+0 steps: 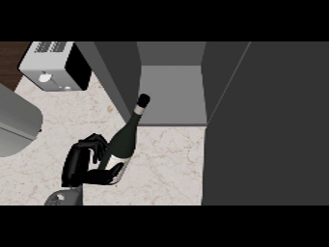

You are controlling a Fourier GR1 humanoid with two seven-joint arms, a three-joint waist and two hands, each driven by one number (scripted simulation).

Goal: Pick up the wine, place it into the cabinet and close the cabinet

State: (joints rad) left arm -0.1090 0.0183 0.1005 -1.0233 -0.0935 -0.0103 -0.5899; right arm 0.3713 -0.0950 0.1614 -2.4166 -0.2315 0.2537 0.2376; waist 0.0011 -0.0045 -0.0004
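We found the left hand (81, 161) curled round the lower body of the wine bottle (124, 140), its neck tilted toward the open cabinet (171, 94). In our judgement, the bottle needed to clear the shelf edge before release. The right hand was not visible.

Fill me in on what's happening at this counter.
The robot's left hand is curled round the lower part of a dark wine bottle, with its neck tilted toward the open cabinet. The bottle is still outside, over the marble counter. The cabinet door stands open. A toaster sits at the back left.
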